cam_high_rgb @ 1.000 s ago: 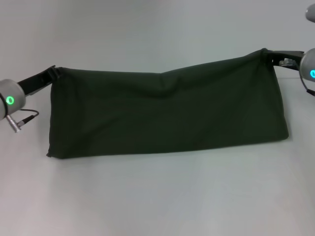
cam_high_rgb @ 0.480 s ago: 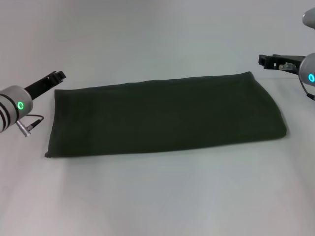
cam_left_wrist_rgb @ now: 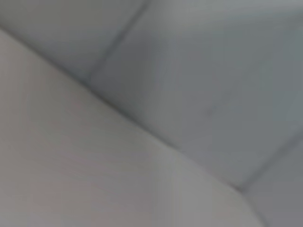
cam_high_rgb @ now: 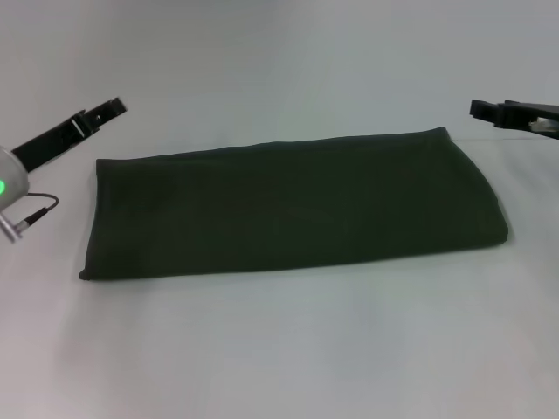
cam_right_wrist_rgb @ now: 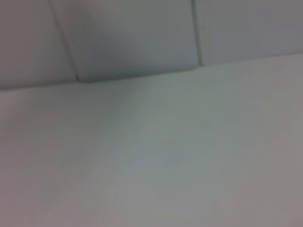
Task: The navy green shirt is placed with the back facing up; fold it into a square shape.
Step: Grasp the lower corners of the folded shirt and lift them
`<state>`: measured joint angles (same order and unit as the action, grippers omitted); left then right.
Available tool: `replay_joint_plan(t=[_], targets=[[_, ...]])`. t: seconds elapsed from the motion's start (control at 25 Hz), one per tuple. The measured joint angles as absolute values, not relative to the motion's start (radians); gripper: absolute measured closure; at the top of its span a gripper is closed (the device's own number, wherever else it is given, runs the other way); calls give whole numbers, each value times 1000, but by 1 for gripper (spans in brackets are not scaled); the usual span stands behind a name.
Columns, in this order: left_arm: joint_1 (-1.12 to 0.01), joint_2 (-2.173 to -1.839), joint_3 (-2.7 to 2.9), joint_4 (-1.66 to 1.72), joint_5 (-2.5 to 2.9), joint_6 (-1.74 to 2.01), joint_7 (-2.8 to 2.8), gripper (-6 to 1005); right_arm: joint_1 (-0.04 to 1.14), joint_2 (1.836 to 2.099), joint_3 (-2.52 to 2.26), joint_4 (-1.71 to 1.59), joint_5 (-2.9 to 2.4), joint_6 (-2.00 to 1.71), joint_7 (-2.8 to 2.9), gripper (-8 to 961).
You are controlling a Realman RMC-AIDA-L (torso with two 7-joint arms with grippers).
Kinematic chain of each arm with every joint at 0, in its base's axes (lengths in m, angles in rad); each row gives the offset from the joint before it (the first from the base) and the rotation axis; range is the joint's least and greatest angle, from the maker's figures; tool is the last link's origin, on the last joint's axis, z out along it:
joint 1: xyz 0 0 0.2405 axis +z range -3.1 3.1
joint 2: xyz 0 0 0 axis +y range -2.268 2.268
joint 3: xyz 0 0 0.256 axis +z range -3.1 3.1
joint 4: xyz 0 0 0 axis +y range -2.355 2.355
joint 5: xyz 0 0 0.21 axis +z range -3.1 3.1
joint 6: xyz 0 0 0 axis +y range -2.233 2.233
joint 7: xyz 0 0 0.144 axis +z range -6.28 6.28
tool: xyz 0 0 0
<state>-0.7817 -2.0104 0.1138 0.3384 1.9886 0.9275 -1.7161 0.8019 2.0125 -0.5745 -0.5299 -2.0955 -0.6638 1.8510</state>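
Lying flat on the pale bench [cam_high_rgb: 279, 349], the navy green shirt [cam_high_rgb: 293, 205], plain, matte, unprinted, forms a long rectangle; left tool [cam_high_rgb: 112, 109] at ten o'clock, right tool [cam_high_rgb: 482, 109] at two o'clock, openings unclear.

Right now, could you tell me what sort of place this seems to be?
Probably a lab bench for folding trials: a plain white table, one folded navy green shirt, and the left end effector and right end effector alongside.

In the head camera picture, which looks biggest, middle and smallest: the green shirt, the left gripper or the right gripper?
1. The navy green shirt is by far the biggest.
2. The left gripper.
3. The right gripper.
Both grippers look like thin black bars and the right runs off the edge, so their order is unsure.
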Motion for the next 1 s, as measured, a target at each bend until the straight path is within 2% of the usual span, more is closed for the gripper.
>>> replay_joint_plan(t=[0.16,0.24,0.4,0.6,0.8,1.0], targets=[[-720,-2013,187,419,2002,1136,-1805,279,713,1976,-571,-590,-2019,-908,1844,310],[-693,-2017,224,458,2021,1197,-1870,233,671,1953,-570,-593,-1964,-1009,1821,272],[-646,-2024,237,506,2081,1281,-1997,140,598,1927,-570,-592,-1871,-1148,1769,197],[-596,-2032,235,551,2117,1304,-2083,144,570,1903,-578,-583,-1859,-1235,1782,102],[-584,-2034,228,572,2215,1235,-2116,148,567,1900,-579,-581,-1896,-1254,1792,9],[-589,-2037,250,552,2253,1150,-2114,151,564,1900,-577,-564,-1898,-1247,1789,9]])
